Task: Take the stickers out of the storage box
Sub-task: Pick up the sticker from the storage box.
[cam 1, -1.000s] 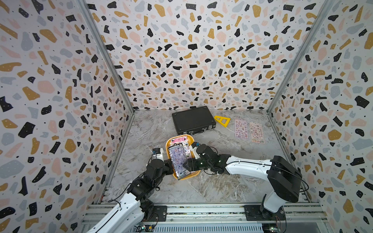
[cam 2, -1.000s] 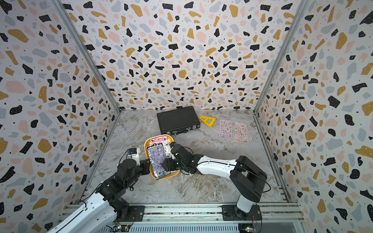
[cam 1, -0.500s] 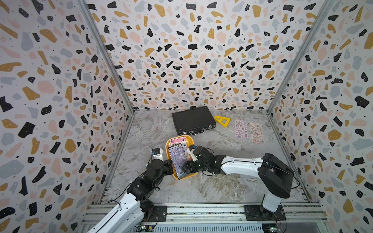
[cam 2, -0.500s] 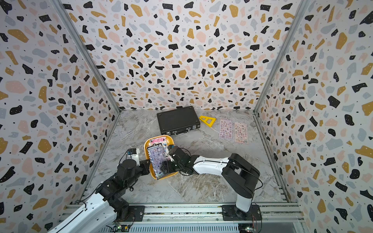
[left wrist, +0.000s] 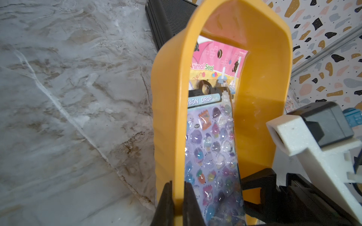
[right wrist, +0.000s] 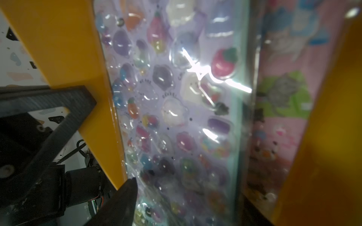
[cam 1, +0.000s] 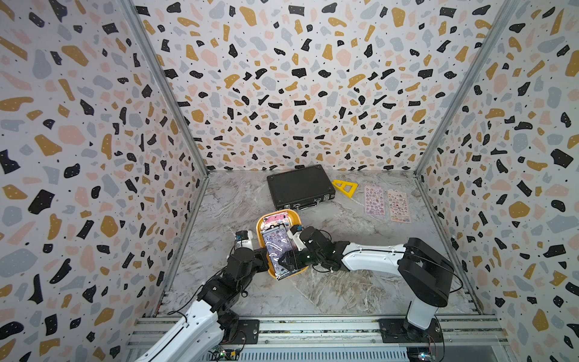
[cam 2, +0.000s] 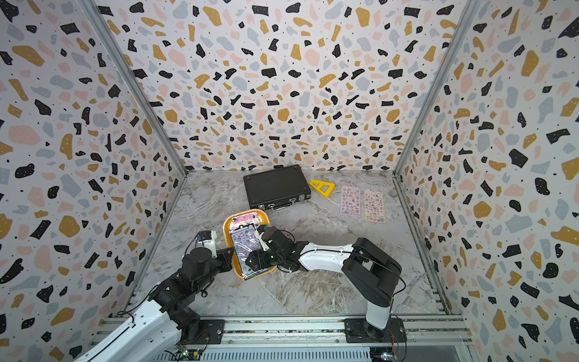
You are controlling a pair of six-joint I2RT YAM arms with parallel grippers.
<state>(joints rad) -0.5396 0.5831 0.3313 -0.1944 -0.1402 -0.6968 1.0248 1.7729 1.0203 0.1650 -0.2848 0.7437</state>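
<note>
1. The shallow yellow-orange plastic storage box (cam 1: 259,233) (cam 2: 226,233) sits on the grey marble-patterned tabletop (cam 1: 329,291), left of centre, between the two arms.
2. The left gripper (cam 1: 264,255) (left wrist: 177,187) is clamped tight on the box's left wall. In the left wrist view one black finger is inside the rim and one outside.
3. Inside the box lies a glossy purple sheet of puffy cartoon stickers (cam 1: 275,247) (cam 2: 246,247) (left wrist: 211,146) (right wrist: 166,97). Its near end pokes over the near rim.
4. Under it, showing at the far end, is a pink sticker sheet (cam 1: 275,219) (left wrist: 217,58).
5. The right gripper (cam 1: 289,261) (cam 2: 255,260) reaches in from the right over the box's near end, jaws apart across the purple sheet. One black finger (right wrist: 121,195) lies at the sheet's left edge. Whether it grips the sheet I cannot tell.
6. Two pale pink sticker sheets (cam 1: 374,200) (cam 1: 398,206) lie flat side by side at the far right, well apart from the box.
7. A black rectangular briefcase with metal latches (cam 1: 299,186) lies just beyond the box. A yellow plastic triangle ruler (cam 1: 344,188) is just to its right.
</note>
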